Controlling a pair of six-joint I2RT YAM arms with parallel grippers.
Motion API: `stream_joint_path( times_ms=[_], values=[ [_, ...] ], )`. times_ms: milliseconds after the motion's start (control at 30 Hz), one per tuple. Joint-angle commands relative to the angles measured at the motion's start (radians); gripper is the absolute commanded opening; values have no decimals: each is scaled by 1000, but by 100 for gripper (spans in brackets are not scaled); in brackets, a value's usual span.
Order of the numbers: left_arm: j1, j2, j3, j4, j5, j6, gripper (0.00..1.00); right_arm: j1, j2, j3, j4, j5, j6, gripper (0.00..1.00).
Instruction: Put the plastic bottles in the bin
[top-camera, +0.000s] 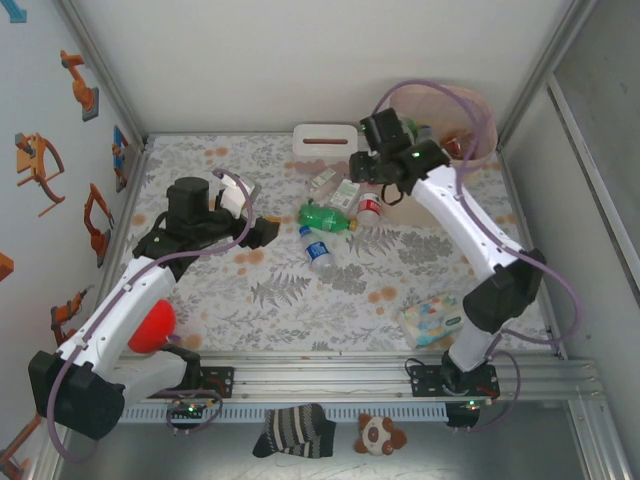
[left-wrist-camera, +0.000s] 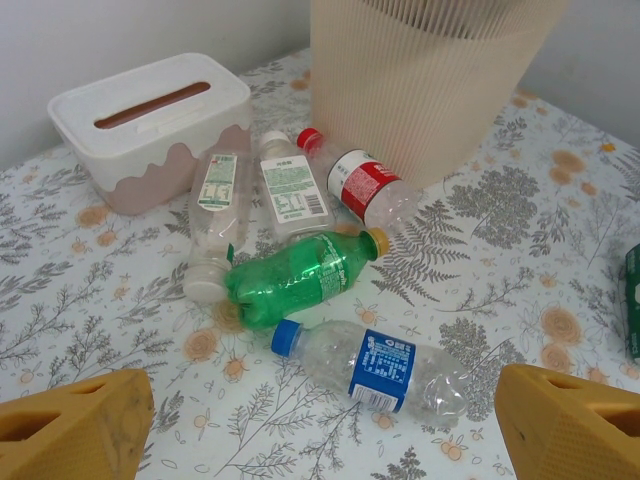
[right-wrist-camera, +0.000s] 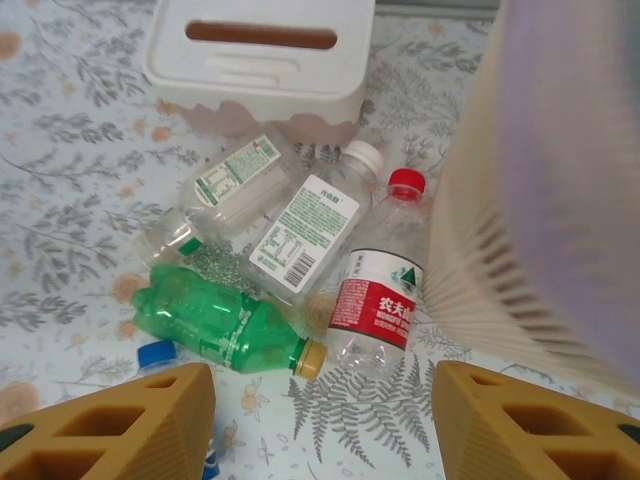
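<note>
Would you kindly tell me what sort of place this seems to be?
Probably a lab robot test cell: white panel walls in aluminium framing, a left arm and right arm bolted to a rail, and a floral-clothed table staged with bottles.

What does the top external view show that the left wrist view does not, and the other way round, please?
Top external adds the whole left arm and right arm, the bin's open rim, and a striped sock and plush toy beyond the table's near edge. Left wrist adds the left gripper's yellow fingertips, wide apart, the print on the bottle labels, and the bin's ribbed beige wall. Both share the white tissue box, the green bottle, the blue-capped clear bottle and the red-capped bottle.
</note>
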Motion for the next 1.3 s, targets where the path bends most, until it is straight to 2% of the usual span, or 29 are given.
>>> stream_joint_path(
  times_ms=[0, 133, 500, 700, 933, 1267],
  values=[
    [-8, -18, 26, -7, 12, 12, 88, 24, 71, -24, 72, 111, 56, 58],
    [-10, -24, 25, -9, 8, 14, 88, 43, 156, -20, 101, 143, 73, 58],
    [-9, -30, 26, -7, 12, 13, 88, 41, 353, 22, 203, 83, 215, 59],
    [-11, -40, 23, -9, 1, 19, 88, 41, 453, 82, 221, 114, 283, 62],
    [-11, -42, 23, -12, -3, 21, 88, 39, 526, 115, 224, 173, 350, 68],
    [-11, -42, 23, -14, -11, 25, 88, 21, 616, 159, 235, 146, 368, 71]
  ],
)
